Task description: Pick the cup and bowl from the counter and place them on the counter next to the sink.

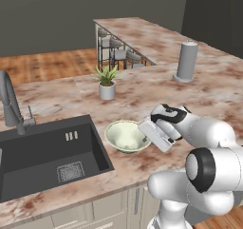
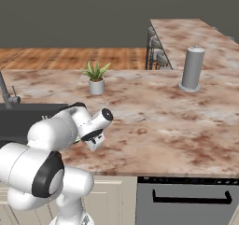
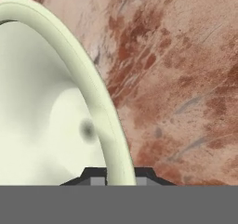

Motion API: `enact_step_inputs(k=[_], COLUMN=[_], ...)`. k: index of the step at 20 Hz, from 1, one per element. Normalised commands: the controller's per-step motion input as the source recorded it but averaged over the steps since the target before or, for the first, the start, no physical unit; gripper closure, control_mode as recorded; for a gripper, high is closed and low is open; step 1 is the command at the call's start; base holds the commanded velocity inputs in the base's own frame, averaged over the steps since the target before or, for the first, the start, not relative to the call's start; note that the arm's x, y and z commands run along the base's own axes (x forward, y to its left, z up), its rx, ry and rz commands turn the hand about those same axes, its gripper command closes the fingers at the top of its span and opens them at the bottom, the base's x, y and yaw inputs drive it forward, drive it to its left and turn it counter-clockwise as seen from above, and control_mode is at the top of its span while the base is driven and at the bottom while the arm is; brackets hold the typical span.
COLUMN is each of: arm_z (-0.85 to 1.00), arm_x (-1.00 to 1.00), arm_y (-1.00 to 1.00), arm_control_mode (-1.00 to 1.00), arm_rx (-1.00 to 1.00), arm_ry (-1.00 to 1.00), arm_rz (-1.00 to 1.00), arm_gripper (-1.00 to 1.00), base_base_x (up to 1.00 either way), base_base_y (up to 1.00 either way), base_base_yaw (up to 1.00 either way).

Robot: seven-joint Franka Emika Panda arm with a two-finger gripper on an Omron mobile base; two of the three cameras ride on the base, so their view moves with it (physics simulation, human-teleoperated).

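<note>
The hand (image 1: 148, 138) sits low at the right side of the bowl (image 1: 124, 136), and in the hand view its two dark fingertips (image 3: 95, 177) stand one on each side of the bowl's rim (image 3: 100, 109), one inside and one outside. The jaws are narrow, closed down to about the thickness of that rim, so the hand looks to be gripping the bowl by its edge. From the right base view the hand (image 2: 95, 144) is mostly covered by the arm and the bowl is barely seen behind it.

The bowl is pale cream-green and plain, and it rests upright on the counter (image 1: 152, 92) just beside the right edge of the sink (image 1: 28, 152), near the front edge of the counter. Nothing lies inside it that can be made out. The sink is a dark sunken basin with a square drain (image 1: 70, 171), and its tap (image 1: 9, 102) rises at the back left.

Farther back, a small plant (image 1: 107, 82) in a white pot stands on the counter behind the bowl, well apart from it. Farther still and to the right, a tall grey cylinder (image 1: 186, 61) stands upright. Beyond that, stools (image 1: 116, 50) show under the far arm of the counter.
</note>
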Motion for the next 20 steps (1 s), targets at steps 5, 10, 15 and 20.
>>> enact_step_inputs(k=[5, 10, 15, 20], arm_z=[0.0, 0.0, 0.13, 0.57], arm_x=[0.0, 0.0, -0.01, -0.11], arm_y=[-0.01, 0.01, 0.0, -0.02], arm_control_mode=[-1.0, -1.0, -1.0, -1.0], arm_rx=[0.02, 0.0, 0.0, -0.06], arm_ry=[-0.01, 0.0, 0.0, -0.07], arm_rz=[0.0, 0.0, 0.0, 0.0], arm_gripper=[1.0, -1.0, -1.0, -1.0], base_base_x=[0.0, 0.0, 0.0, 0.0], base_base_y=[0.0, 0.0, 0.0, 0.0], base_base_yaw=[0.0, 0.0, 0.0, 0.0])
